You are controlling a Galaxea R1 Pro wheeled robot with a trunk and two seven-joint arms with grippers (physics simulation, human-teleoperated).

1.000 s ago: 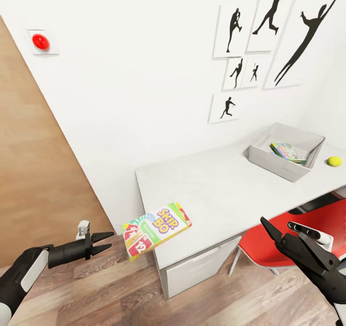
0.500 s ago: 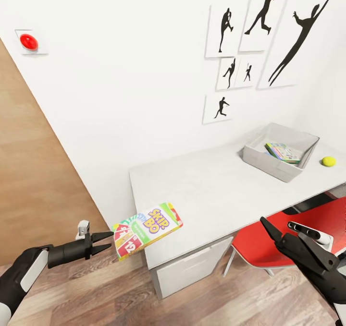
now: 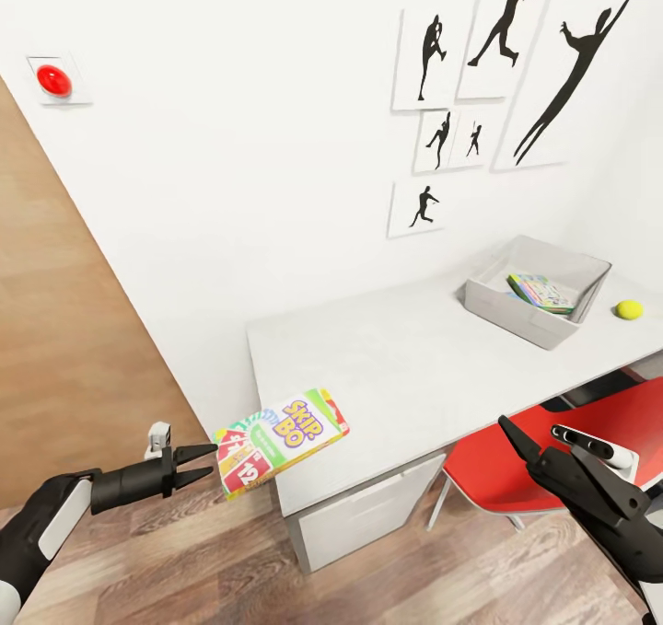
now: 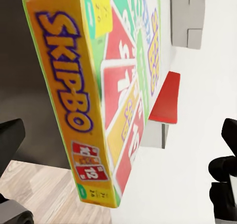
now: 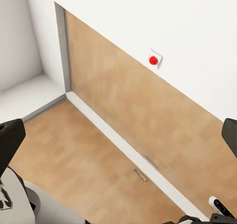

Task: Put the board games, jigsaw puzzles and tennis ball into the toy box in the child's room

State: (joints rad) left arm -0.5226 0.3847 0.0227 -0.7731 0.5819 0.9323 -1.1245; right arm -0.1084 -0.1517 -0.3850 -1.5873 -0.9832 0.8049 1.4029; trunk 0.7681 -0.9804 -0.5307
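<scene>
White table (image 3: 405, 358): our toy box (image 3: 537, 293) holds one colourful toy, tennis ball (image 3: 629, 309) outside. Skip-Bo box (image 3: 281, 441) overhangs the near corner; left tool (image 3: 202, 465) spread beside it, right tool (image 3: 512, 433) open.

Left hand (image 3: 204, 465) now close to Skip-Bo box (image 3: 281, 439).

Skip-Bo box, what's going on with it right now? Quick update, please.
Left hand open, tips near the Skip-Bo box, which overhangs the table corner. Right hand idle above the red chair. Bin far off; nothing between.
</scene>
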